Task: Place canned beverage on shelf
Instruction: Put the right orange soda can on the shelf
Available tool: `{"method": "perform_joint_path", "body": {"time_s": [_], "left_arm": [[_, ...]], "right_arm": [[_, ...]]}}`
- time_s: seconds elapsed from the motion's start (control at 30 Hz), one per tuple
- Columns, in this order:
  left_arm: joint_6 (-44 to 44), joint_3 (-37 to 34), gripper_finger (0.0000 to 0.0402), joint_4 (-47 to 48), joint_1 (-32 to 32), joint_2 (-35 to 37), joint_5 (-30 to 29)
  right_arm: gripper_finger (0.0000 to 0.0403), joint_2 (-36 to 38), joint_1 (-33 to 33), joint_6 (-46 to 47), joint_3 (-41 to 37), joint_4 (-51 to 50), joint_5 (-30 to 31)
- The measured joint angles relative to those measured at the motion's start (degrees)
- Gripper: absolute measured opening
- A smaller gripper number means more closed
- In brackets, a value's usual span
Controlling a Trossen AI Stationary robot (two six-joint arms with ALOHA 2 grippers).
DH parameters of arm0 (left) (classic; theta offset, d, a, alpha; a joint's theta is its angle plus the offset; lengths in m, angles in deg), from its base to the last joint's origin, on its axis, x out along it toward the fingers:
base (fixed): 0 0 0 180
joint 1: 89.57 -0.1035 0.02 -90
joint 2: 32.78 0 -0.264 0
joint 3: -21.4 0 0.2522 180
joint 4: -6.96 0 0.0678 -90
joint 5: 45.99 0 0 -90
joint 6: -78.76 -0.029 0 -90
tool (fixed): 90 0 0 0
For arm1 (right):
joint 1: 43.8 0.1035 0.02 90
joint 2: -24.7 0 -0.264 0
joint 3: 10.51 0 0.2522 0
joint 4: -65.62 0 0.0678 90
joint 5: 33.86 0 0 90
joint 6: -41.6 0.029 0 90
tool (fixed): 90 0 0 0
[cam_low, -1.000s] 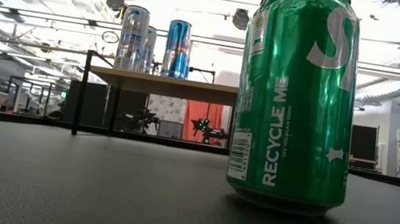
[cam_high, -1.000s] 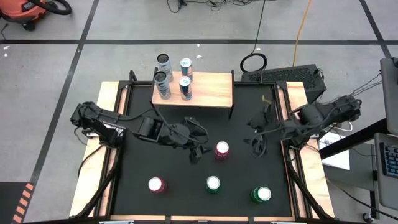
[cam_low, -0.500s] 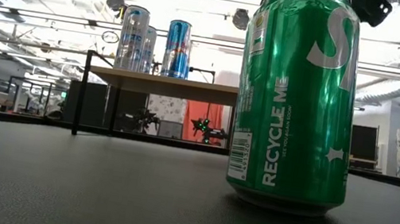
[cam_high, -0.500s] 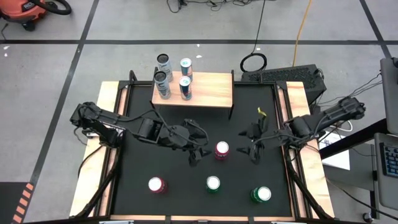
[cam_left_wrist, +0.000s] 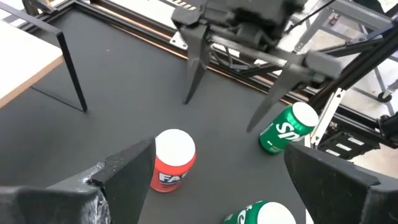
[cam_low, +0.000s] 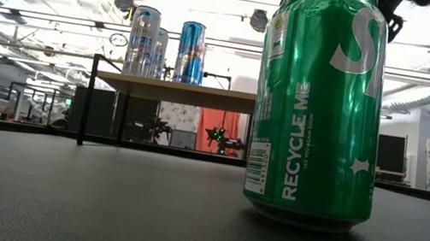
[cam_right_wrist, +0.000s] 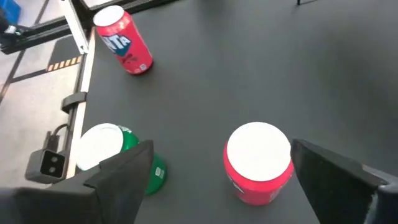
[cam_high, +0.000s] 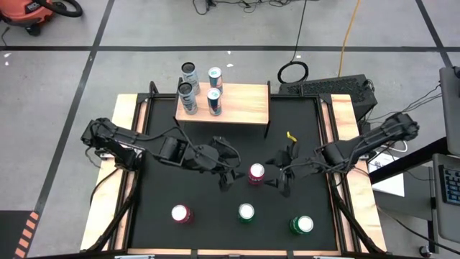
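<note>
A: Red aluminium can with a white lid stands upright on the black bench, on the arms' side of the light-wood shelf on thin black legs and well apart from it. Which step is this?

B: Judging by the layout, the approach to a pick. The right gripper sits just beside the red can, away from the shelf's left end. Its jaws are spread wide and hold nothing, with the can between them in the right wrist view. The left gripper is near the can's other side, jaws also wide and empty.

A: What does the next move call for?

B: Probably closing on the can's body, lifting it upright and carrying it to the shelf's bare right half. Four tall slim silver-and-blue cans crowd its left end.

A: Any writing?

B: The nearest green can reads "RECYCLE ME" down its side in the low view. Another red can, farther from the shelf, shows part of a white logo I cannot read whole. Two green cans also wait on the bench edge farthest from the shelf.
</note>
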Motion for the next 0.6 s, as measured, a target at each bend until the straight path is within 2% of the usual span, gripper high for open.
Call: {"method": "perform_joint_path", "body": {"time_s": [0.33,0.6], "left_arm": [[-0.4,0.0,0.0358,-0.1,0.3,0.0,0.1],[-2.9,0.0,0.0358,0.2,0.1,0.0,2.8]], "right_arm": [[0.0363,-2.7,-0.4,-0.4,0.0,1.2,-0.1],[0.0364,-4.2,-0.5,1.9,0.0,1.7,-0.2]]}}
